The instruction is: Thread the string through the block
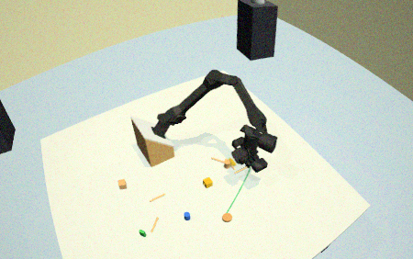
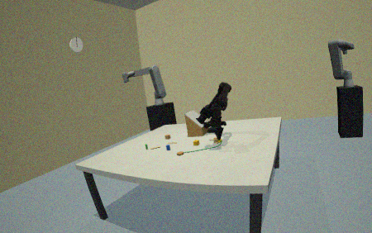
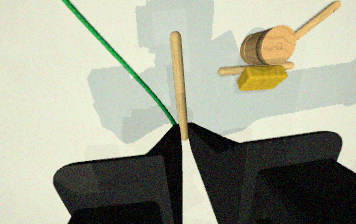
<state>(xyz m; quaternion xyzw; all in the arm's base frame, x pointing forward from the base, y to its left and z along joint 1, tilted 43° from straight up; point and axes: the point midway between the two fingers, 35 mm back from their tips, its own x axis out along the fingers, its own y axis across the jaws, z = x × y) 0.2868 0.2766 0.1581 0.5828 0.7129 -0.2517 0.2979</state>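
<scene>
My gripper (image 1: 251,165) (image 2: 219,140) (image 3: 183,128) is shut on one end of the thin wooden stick (image 1: 240,170) (image 3: 178,80), which points away from the fingertips. The green string (image 1: 239,191) (image 2: 203,150) (image 3: 120,65) meets the fingertips at the held end and runs almost straight to the round wooden button (image 1: 227,218) (image 2: 180,154) on the table. The wooden block (image 1: 161,153) (image 2: 194,128) stands near the arm's base, left of the gripper in the top view, with a pale sloping top. Its hole cannot be made out.
A wooden cylinder (image 3: 277,45), a small yellow block (image 3: 262,78) and two loose sticks lie close together near the gripper. Farther left on the table (image 1: 294,202) are a yellow cube (image 1: 207,183), a blue cylinder (image 1: 187,216), a green piece (image 1: 142,233), an orange cube (image 1: 122,184) and two loose sticks.
</scene>
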